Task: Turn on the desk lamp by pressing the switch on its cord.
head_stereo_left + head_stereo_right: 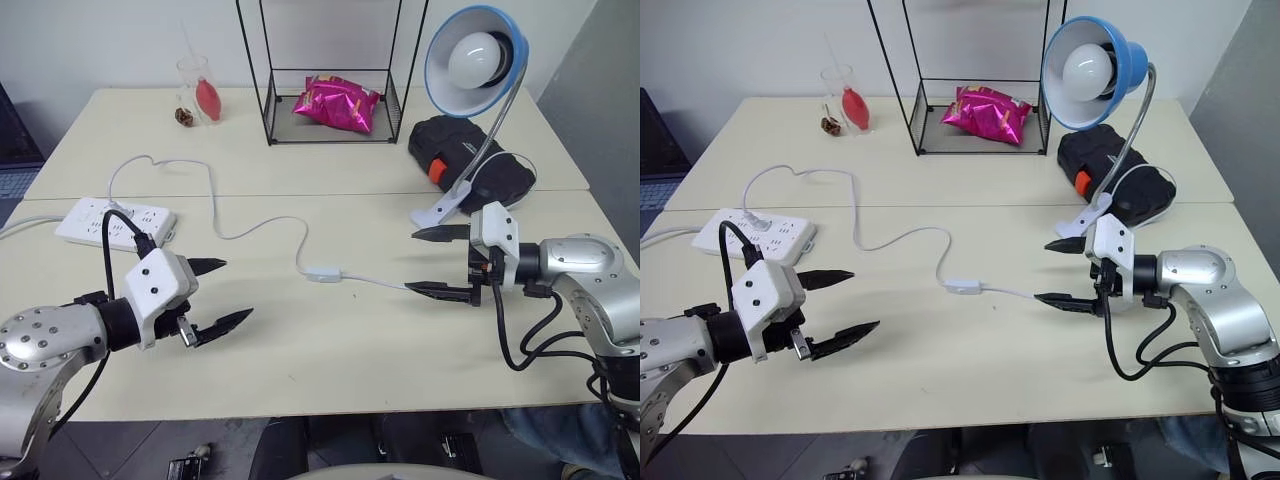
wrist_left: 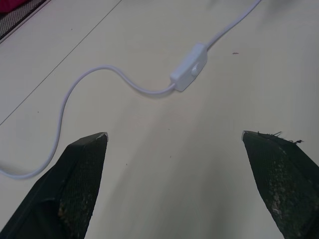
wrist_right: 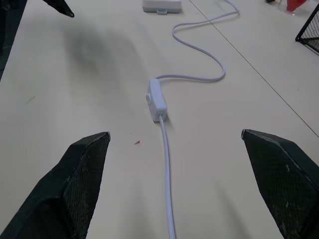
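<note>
Left gripper [image 1: 217, 293], lower left of the head view, was seen spread wide with nothing held, aimed toward frame centre. Power strip [image 1: 115, 222], a white slab of smooth plastic, lay at mid left. The cord [image 1: 262, 228], thin glossy white, was looped from it across the matte cream table [image 1: 330, 360]. The switch [image 1: 323, 273] lay flat just below frame centre, between both grippers and touched by neither: small hard oblong, rocker on the side facing the table's front edge. Right gripper [image 1: 424, 261], mid right, was also fully spread and empty, cord running under its lower finger.

Judged best: one gripper would be closed first so a single blunt tip is presented, then brought sideways against the rocker; a light box on a slick top could skid, so a hard push should be avoided. The desk lamp [image 1: 478, 58], upper right, with blue dished shade and silver gooseneck, was clipped by its base; bulb looked unlit.
</note>
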